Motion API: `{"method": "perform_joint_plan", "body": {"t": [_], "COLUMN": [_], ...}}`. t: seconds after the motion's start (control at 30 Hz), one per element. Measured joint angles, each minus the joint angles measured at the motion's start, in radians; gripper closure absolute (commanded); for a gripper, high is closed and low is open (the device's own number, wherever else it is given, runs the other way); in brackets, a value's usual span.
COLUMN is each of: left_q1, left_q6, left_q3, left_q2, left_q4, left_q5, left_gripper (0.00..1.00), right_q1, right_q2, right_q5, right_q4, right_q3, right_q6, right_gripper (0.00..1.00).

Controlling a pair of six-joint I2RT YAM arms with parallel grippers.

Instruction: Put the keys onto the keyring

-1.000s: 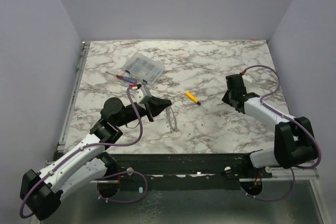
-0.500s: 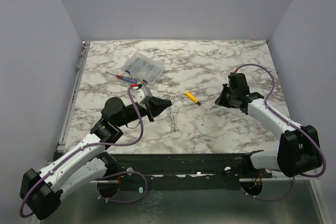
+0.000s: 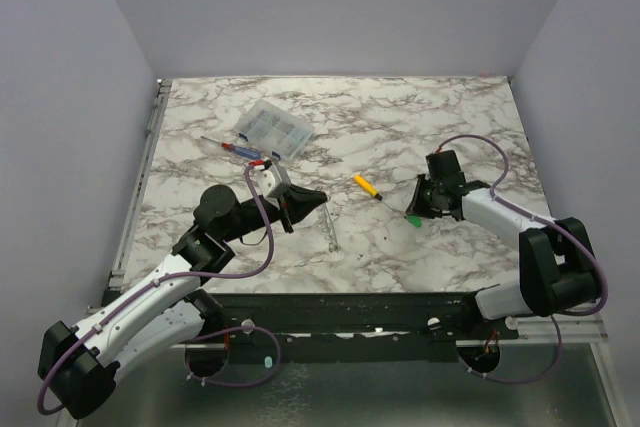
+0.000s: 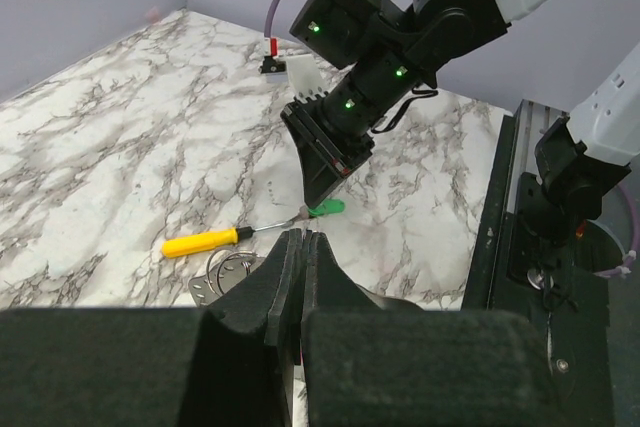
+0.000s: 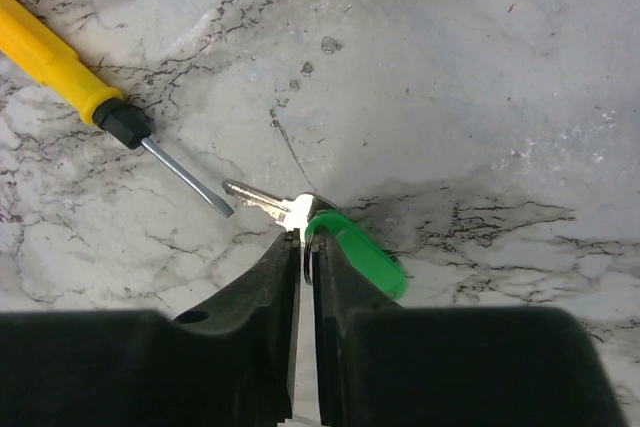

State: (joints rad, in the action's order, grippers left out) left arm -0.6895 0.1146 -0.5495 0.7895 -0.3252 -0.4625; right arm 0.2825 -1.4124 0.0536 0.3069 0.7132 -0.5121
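Observation:
The key has a bright green head (image 5: 362, 259) and a silver blade (image 5: 258, 198). It lies on the marble and shows as a green speck in the top view (image 3: 413, 220). My right gripper (image 5: 303, 239) is down on it, jaws slightly open around the thin ring at the key's head; it also shows in the top view (image 3: 419, 210). My left gripper (image 3: 320, 198) is shut on the keyring (image 3: 331, 232), a pale strip hanging below its tip. In the left wrist view the shut gripper (image 4: 303, 238) stands over the ring and its holed metal plate (image 4: 222, 273), with the key (image 4: 328, 208) beyond.
A yellow-handled screwdriver (image 3: 366, 186) lies just left of the key, its shaft tip close to the blade (image 5: 185, 179). A clear compartment box (image 3: 272, 128) and a red-and-blue screwdriver (image 3: 234, 147) lie at the back left. The table's near edge rail (image 3: 350, 304) runs below both arms.
My right gripper has swung left and down from the right side onto the green key and opened slightly. The left arm and the keyring have stayed in place.

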Motion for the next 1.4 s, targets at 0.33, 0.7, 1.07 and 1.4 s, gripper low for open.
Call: {"method": "perform_joint_plan", "body": {"t": [0.33, 0.7, 1.07, 1.4], "left_q1": [-0.004, -0.006, -0.006, -0.007], "left_q6": [-0.004, -0.005, -0.01, -0.016], "left_q3": [0.0, 0.0, 0.0, 0.0], "left_q2": [0.0, 0.002, 0.004, 0.004], "left_q4": [0.014, 0.016, 0.021, 0.021], "left_q5": [0.002, 0.004, 0.011, 0.016], "left_gripper": [1.0, 1.0, 1.0, 1.0], "right_q1": [0.003, 0.081, 0.102, 0.102], "right_q2": [-0.041, 0.053, 0.074, -0.005], "right_q5": [-0.002, -0.065, -0.143, -0.143], "right_q4": [-0.017, 0.054, 0.068, 0.059], "right_q3": [0.031, 0.034, 0.024, 0.024], "right_q6": [0.019, 0.026, -0.003, -0.003], "right_gripper": [0.39, 0.39, 0.71, 0.79]}}
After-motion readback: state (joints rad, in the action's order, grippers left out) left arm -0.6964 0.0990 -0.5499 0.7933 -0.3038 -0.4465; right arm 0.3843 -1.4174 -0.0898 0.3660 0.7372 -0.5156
